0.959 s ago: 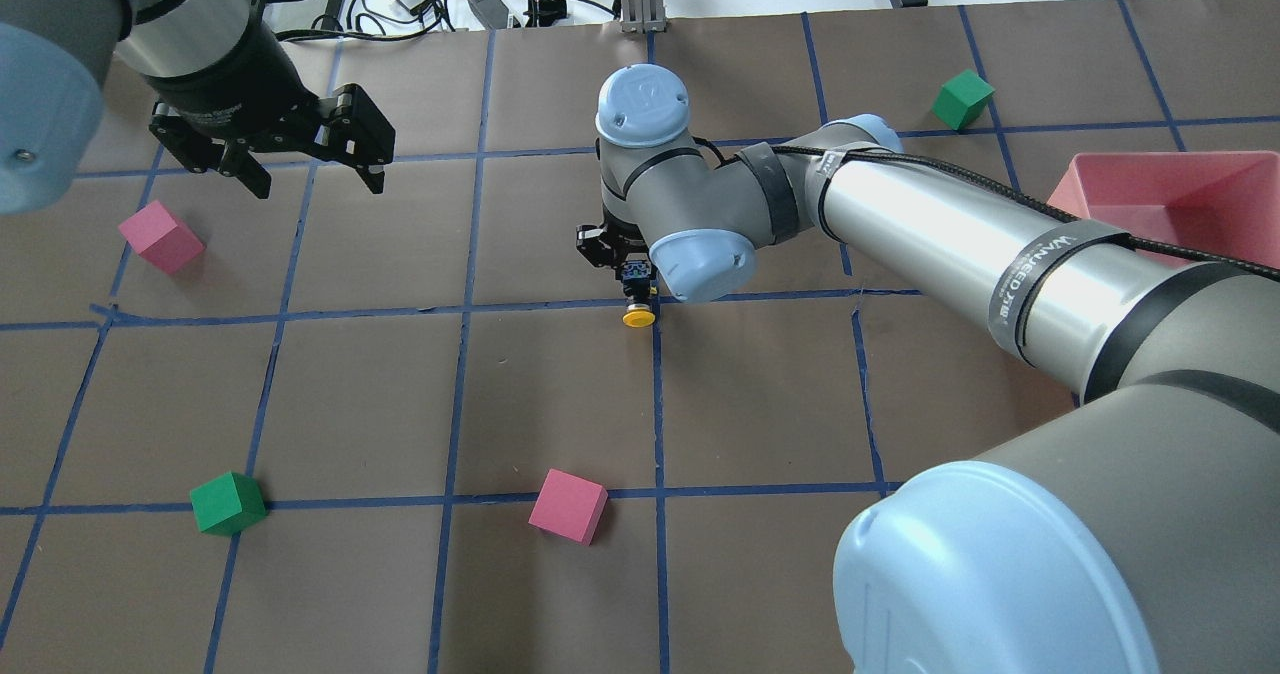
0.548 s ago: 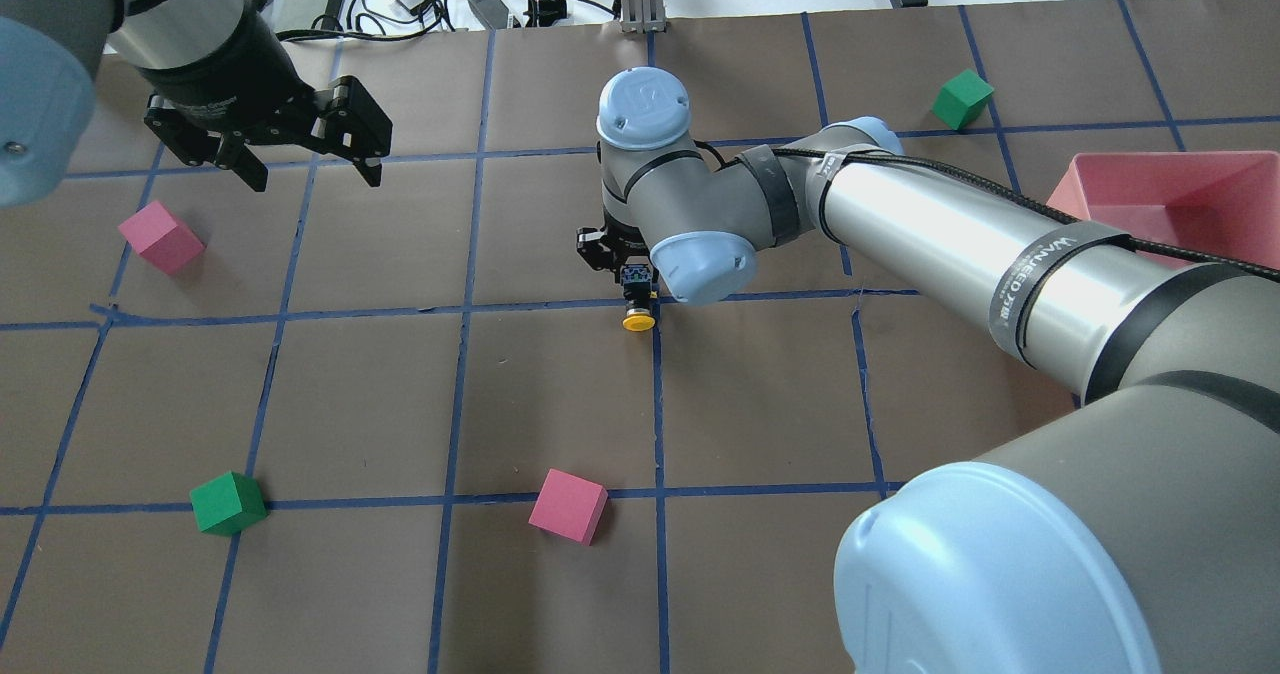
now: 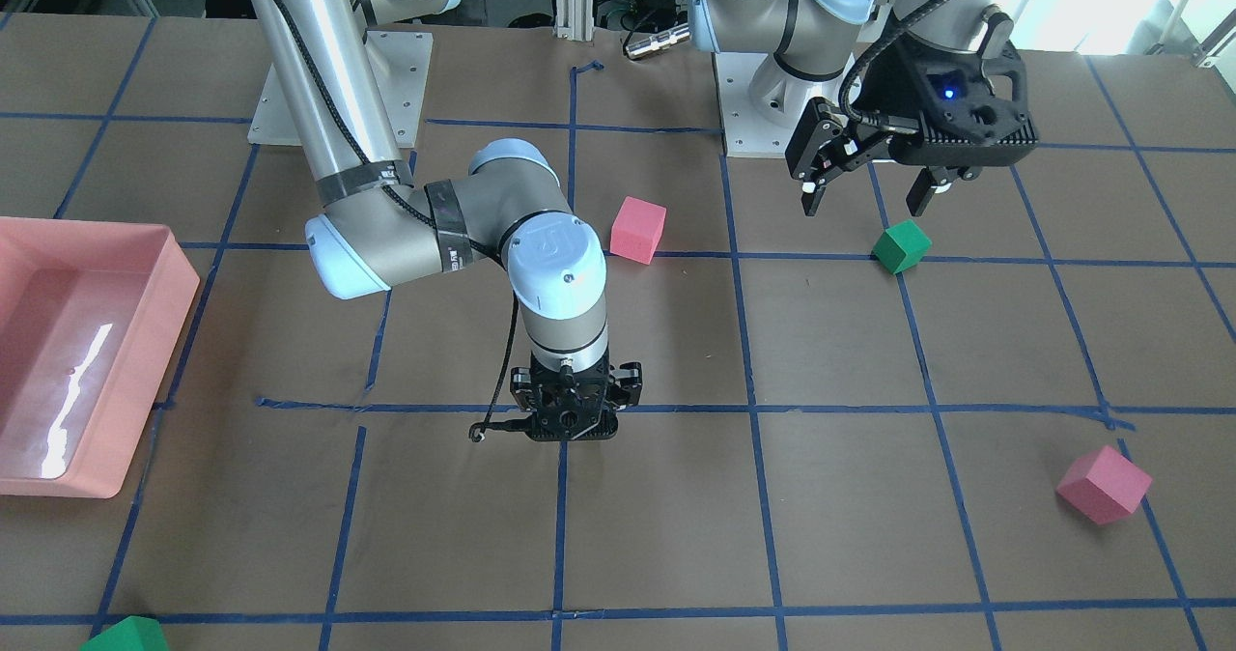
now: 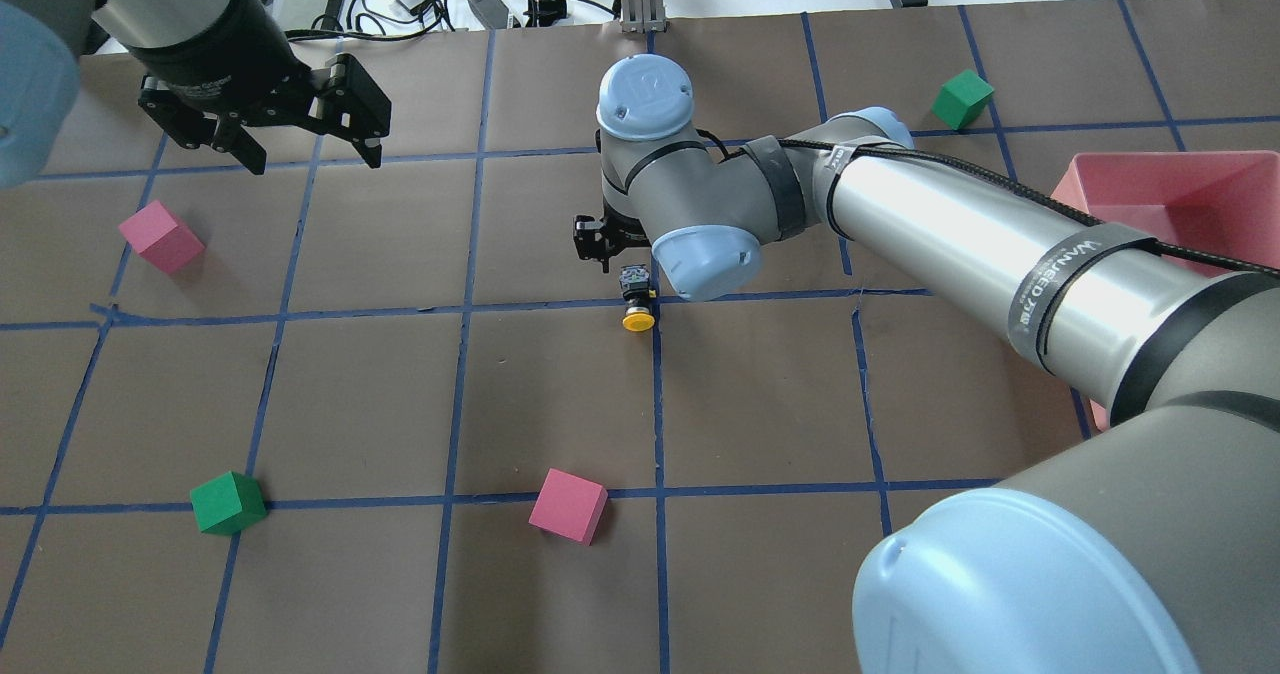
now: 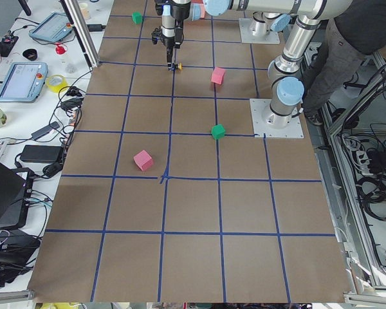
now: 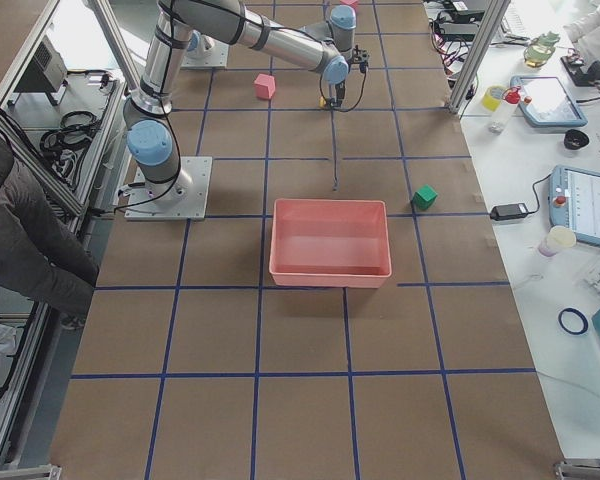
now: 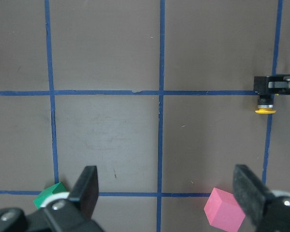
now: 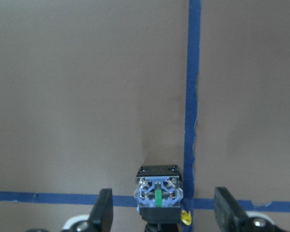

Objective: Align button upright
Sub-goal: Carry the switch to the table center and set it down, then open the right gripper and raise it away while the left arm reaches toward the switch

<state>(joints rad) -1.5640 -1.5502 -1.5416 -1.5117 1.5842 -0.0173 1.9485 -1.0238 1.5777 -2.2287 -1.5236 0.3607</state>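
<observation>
The button (image 4: 637, 306) lies on the brown mat at a crossing of blue tape lines. It looks tipped on its side, not upright: the yellow cap points toward the robot and the base points away. In the right wrist view its blue-and-white base (image 8: 158, 193) faces the camera. My right gripper (image 8: 165, 212) hangs just above the base, open, with both fingers clear of the button. It hides the button in the front-facing view (image 3: 570, 431). My left gripper (image 4: 313, 159) is open and empty, high over the table's left side. The button also shows in the left wrist view (image 7: 265, 104).
Two pink cubes (image 4: 160, 237) (image 4: 568, 506) and two green cubes (image 4: 228, 502) (image 4: 963, 98) lie scattered on the mat. A pink tray (image 4: 1090, 169) sits at the right. Cables and gear line the far edge.
My right gripper has lifted slightly off the button, which stays where it was. My left gripper has drifted up and toward the far edge.
</observation>
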